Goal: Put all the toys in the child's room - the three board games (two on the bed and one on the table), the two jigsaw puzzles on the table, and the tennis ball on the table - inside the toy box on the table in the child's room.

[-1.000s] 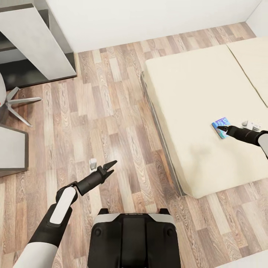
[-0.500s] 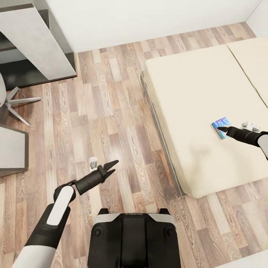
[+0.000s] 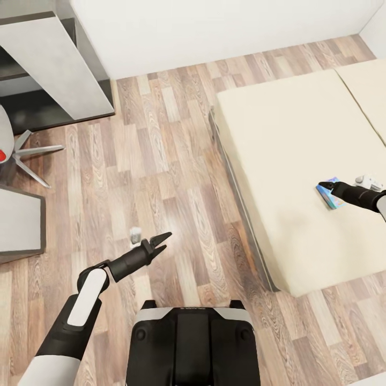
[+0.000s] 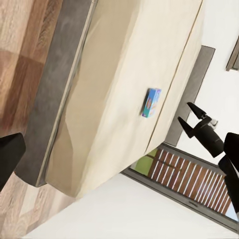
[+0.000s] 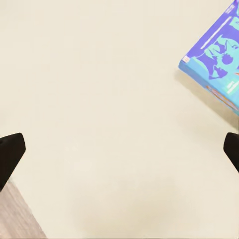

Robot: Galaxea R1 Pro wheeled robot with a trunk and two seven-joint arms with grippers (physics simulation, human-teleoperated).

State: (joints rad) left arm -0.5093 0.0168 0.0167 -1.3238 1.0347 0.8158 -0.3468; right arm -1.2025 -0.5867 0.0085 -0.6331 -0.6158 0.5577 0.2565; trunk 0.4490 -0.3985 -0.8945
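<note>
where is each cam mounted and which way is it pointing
Head view: on the head, looking down at floor and bed; both arms and base show.
Left wrist view: on the left arm, looking across the bed; right gripper shows.
Right wrist view: above the mattress; its open fingertips show.
All three share the blue board game.

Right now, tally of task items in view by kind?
Board games: 1, the blue box on the bed
Jigsaw puzzles: 0
Tennis balls: 0
Toy boxes: 0
Total: 1
The right end effector is open above the bed beside the blue box.
</note>
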